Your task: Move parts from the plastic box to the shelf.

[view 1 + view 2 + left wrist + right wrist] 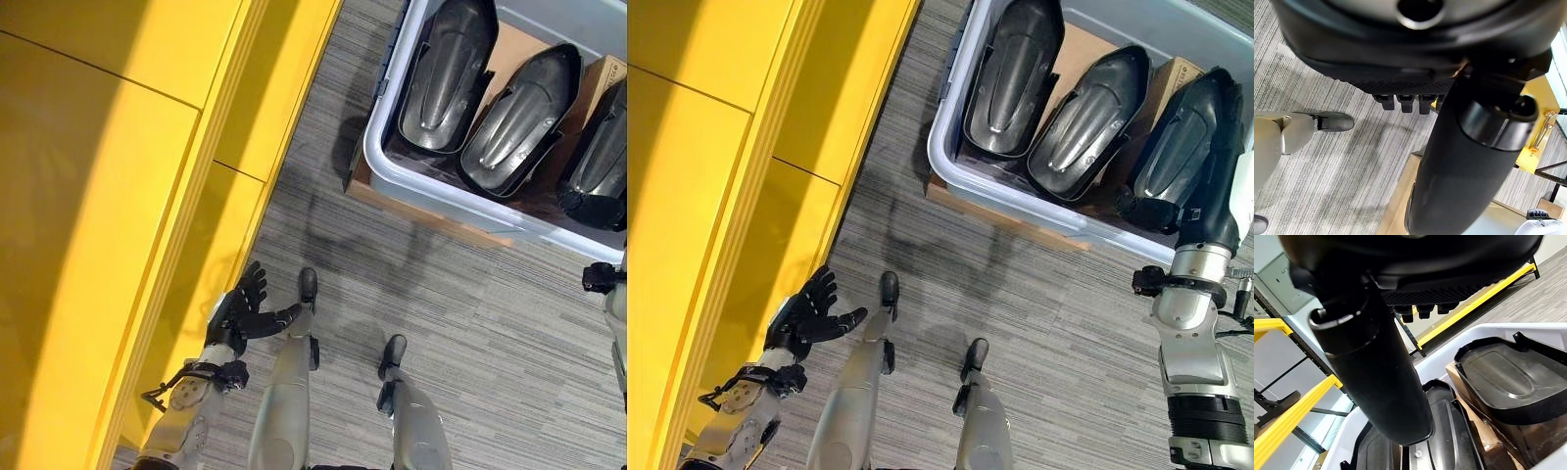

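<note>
Overhead, in the left eye view, the plastic box (pixel 460 201) sits on a cardboard box well apart from the yellow shelf (pixel 108 196); black moulded parts (pixel 446 78) lie side by side inside the box. The left hand (pixel 243 311) hovers just beside the shelf, fingers spread wide and holding nothing. Next, in the right eye view, the right hand (pixel 1213 147) reaches into the box over the part farthest from the shelf (pixel 1171 162). In the right wrist view its fingers (pixel 1420 311) look straight above the parts.
</note>
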You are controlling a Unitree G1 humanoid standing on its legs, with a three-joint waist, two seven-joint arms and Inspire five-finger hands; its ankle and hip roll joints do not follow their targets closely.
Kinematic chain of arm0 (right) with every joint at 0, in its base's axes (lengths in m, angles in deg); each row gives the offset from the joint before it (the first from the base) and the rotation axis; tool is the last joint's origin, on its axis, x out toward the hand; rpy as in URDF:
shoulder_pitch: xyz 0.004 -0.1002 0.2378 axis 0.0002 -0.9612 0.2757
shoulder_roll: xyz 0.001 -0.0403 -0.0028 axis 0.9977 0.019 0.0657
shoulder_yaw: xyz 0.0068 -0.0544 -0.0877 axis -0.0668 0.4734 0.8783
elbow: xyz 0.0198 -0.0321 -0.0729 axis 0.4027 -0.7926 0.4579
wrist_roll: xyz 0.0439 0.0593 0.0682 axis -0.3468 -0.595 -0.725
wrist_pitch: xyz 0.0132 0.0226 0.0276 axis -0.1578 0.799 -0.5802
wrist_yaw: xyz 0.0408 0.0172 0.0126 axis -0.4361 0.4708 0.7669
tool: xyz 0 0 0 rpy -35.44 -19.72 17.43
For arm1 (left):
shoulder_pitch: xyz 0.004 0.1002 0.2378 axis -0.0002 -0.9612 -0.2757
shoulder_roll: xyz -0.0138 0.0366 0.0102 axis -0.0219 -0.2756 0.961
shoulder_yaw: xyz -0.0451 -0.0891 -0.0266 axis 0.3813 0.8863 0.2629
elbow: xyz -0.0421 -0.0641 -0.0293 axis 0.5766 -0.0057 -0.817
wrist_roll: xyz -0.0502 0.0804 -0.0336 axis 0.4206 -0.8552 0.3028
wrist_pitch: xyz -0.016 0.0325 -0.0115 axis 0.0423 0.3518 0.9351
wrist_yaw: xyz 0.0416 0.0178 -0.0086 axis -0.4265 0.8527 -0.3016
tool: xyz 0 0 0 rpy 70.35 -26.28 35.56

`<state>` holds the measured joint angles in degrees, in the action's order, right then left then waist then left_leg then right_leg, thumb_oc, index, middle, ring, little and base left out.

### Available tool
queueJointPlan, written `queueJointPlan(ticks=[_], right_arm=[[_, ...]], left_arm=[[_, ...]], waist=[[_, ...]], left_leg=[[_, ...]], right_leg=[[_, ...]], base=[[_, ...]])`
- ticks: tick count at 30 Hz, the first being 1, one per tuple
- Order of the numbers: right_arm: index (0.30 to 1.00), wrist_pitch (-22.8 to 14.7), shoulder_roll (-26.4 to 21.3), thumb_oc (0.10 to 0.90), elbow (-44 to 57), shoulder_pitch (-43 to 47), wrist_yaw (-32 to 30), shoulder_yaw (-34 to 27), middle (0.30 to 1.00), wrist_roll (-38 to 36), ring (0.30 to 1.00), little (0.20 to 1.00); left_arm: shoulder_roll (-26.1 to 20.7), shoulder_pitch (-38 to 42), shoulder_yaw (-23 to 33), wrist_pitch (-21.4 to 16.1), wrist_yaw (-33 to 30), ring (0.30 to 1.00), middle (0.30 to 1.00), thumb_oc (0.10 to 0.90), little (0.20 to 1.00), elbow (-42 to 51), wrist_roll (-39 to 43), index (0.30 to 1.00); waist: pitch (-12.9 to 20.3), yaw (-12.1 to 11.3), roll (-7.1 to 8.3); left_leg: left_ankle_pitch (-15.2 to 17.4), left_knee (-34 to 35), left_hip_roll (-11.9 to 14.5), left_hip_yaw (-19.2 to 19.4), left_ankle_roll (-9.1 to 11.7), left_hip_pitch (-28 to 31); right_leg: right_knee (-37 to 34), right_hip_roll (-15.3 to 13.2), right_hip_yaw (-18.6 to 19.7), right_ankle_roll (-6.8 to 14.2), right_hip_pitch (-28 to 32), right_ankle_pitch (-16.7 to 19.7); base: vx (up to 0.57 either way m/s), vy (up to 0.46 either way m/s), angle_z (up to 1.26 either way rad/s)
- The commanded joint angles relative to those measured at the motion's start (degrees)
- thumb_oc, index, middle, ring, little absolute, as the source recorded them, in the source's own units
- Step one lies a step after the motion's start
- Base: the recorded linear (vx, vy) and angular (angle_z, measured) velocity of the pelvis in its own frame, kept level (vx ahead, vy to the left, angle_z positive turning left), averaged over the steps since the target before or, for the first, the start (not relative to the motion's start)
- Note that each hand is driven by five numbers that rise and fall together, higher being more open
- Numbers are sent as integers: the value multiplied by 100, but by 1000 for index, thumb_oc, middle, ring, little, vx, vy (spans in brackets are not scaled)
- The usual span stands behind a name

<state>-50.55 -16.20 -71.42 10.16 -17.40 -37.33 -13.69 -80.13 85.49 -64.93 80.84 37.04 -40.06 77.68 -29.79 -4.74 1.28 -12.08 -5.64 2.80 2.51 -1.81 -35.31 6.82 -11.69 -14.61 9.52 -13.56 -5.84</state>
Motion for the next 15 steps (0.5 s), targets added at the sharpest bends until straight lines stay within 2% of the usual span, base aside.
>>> queueJointPlan(ticks=[1,8,9,10,11,12,13,14,15], right_arm=[[1000,-267,-744,900,-284,540,-483,-402,1000,-70,1000,1000],[1000,-205,-806,900,-649,953,-573,-167,1000,-193,1000,1000],[1000,-207,-781,900,-714,979,-578,-154,1000,-247,1000,1000],[1000,-214,-784,900,-725,991,-581,-146,1000,-253,1000,1000],[1000,-191,-793,900,-830,1082,-593,-70,1000,-291,1000,1000],[1000,-173,-792,900,-899,1150,-590,-12,1000,-312,1000,1000],[1000,-175,-795,900,-904,1159,-592,-7,1000,-314,1000,1000],[1000,-172,-800,900,-945,1191,-589,29,1000,-327,1000,1000],[1000,-160,-814,900,-986,1225,-592,44,1000,-336,1000,1000]], left_arm=[[-281,-165,173,-340,58,1000,1000,900,1000,492,-84,1000],[-323,-149,154,-373,14,1000,1000,900,1000,584,-51,1000],[-330,-150,151,-376,10,1000,1000,900,1000,580,-49,1000],[-331,-151,154,-379,10,1000,1000,900,1000,583,-49,1000],[-343,-134,135,-384,-6,1000,1000,900,1000,571,-30,1000],[-337,-115,136,-393,-33,1000,1000,900,1000,548,-21,1000],[-336,-114,139,-397,-33,1000,1000,900,1000,549,-21,1000],[-335,-105,137,-399,-59,1000,1000,900,1000,539,-22,1000],[-336,-98,136,-399,-62,1000,1000,900,1000,536,-22,1000]], waist=[[331,20,98],[99,15,61],[116,7,56],[76,9,54],[67,5,55],[37,5,54],[1,9,50],[0,9,55],[5,3,59]], left_leg=[[1021,-749,465,-210,341,110],[1110,-964,452,-232,299,-86],[1258,-974,457,-283,339,-36],[1136,-999,452,-226,296,-94],[1295,-1030,455,-274,333,-62],[1321,-1087,453,-279,327,-99],[1194,-1107,449,-221,283,-161],[1207,-1127,444,-227,279,-188],[1348,-1144,448,-284,316,-143]], right_leg=[[-751,-344,588,-181,-380,1141],[-516,-305,690,-242,-575,1023],[-504,-282,743,-223,-532,923],[-485,-299,699,-249,-584,1002],[-431,-269,762,-231,-579,890],[-363,-255,776,-242,-629,865],[-346,-272,731,-268,-685,947],[-309,-259,749,-277,-723,929],[-285,-234,797,-259,-689,830]], base=[[0,0,0],[0,-15,5],[-10,-9,8],[65,-15,8],[-17,-5,8],[-17,-5,11],[-85,4,6],[-11,-3,4],[70,-18,0]])
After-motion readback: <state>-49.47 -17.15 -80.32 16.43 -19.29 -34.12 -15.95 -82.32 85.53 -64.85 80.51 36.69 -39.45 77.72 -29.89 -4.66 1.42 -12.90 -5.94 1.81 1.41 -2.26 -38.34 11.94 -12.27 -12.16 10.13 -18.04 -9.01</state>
